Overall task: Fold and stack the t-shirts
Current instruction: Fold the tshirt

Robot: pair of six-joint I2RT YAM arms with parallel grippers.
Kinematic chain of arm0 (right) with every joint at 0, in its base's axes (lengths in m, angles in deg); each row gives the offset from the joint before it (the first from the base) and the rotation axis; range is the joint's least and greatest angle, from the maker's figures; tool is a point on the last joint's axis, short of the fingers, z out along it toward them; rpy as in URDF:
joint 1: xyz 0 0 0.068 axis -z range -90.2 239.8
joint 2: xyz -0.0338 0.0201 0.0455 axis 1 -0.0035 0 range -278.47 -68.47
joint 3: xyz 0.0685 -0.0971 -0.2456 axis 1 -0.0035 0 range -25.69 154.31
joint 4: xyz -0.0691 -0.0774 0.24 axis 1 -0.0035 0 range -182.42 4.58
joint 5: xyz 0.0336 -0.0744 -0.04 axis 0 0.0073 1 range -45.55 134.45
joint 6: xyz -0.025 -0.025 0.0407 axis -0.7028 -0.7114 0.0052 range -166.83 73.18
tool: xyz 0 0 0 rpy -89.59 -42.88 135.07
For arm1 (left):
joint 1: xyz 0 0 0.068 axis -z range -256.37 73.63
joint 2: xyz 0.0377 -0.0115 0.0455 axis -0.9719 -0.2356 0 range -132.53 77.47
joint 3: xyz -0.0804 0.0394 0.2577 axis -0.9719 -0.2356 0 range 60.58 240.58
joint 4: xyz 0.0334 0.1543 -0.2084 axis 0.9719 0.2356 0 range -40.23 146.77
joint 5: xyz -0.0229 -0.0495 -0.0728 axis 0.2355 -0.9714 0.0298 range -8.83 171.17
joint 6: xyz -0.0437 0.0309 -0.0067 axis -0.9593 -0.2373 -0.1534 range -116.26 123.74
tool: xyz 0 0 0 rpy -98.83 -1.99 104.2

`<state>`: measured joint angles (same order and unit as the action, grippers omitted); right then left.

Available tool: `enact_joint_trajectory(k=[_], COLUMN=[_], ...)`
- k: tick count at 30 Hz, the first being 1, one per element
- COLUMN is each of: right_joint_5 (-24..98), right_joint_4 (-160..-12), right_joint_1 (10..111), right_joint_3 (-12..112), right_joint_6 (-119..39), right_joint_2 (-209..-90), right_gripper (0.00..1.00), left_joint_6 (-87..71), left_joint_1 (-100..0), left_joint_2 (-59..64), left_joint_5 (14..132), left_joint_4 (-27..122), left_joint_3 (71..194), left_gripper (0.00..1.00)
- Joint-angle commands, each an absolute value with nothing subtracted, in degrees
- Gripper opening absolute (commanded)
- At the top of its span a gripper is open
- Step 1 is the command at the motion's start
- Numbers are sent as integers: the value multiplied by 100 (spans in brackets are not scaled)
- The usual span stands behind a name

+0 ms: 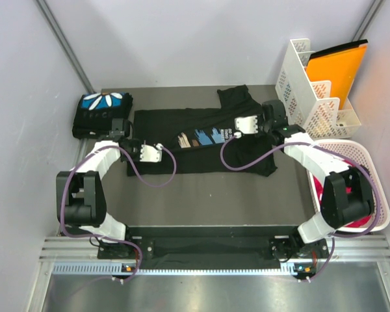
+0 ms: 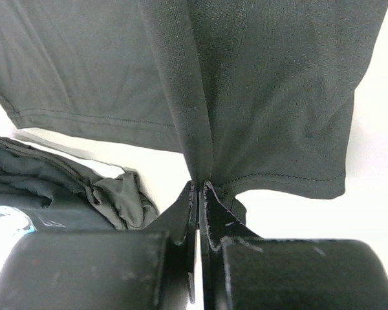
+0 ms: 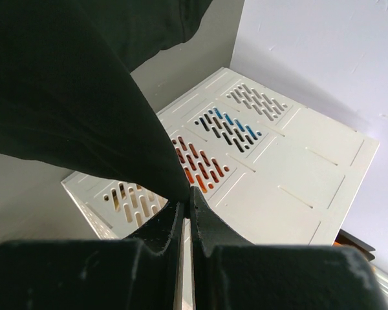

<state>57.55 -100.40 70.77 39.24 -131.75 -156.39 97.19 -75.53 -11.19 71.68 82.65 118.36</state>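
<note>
A black t-shirt point(image 1: 182, 153) with a blue-and-tan print point(image 1: 205, 136) lies partly folded across the middle of the dark table. My left gripper point(image 1: 165, 153) is over its left part. In the left wrist view that gripper point(image 2: 199, 185) is shut on a pinched ridge of the black cloth point(image 2: 271, 97). My right gripper point(image 1: 234, 127) is over the shirt's right part, near the collar. In the right wrist view it point(image 3: 187, 196) is shut on a lifted fold of the same shirt point(image 3: 64, 84). A second t-shirt point(image 1: 101, 112), black with a blue and white petal print, lies folded at the far left corner point(image 2: 58, 194).
A white slotted file rack point(image 1: 309, 88) holding an orange folder point(image 1: 338, 65) stands at the back right and fills the right wrist view point(image 3: 265, 168). A white laundry basket point(image 1: 370, 182) sits off the table's right edge. Grey walls close in on both sides.
</note>
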Motion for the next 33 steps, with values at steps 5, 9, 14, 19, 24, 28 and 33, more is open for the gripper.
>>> enact_joint_trajectory(k=[5, 9, 14, 19, 24, 28, 33], right_joint_5=[5904, 5921, 5930, 5939, 5965, 6070, 6176], right_joint_4=[-9588, -9526, -9500, -9456, -9289, -9271, -9008], right_joint_1=[7169, 7169, 7169, 7169, 7178, 7169, 7169], right_joint_3=[4234, 4304, 4374, 4453, 4471, 4489, 4296], right_joint_6=[-13225, -13225, -13234, -13234, -13269, -13269, -13278], right_joint_2=[-15750, -15873, -15979, -16146, -16260, -16383, -16366], right_gripper=[0, 0, 0, 0, 0, 20, 77], left_joint_6=[9796, 9761, 9769, 9752, 9717, 9647, 9471], left_joint_1=[-7593, -7593, -7593, -7593, -7593, -7593, -7593], left_joint_2=[-1217, -1323, -1437, -1543, -1622, -1701, -1727], left_joint_5=[7168, 7159, 7194, 7230, 7282, 7379, 7651], left_joint_4=[7904, 7807, 7701, 7543, 7280, 7113, 6305], left_joint_3=[11956, 11982, 11991, 11973, 11903, 11877, 11614], left_gripper=[0, 0, 0, 0, 0, 0, 46])
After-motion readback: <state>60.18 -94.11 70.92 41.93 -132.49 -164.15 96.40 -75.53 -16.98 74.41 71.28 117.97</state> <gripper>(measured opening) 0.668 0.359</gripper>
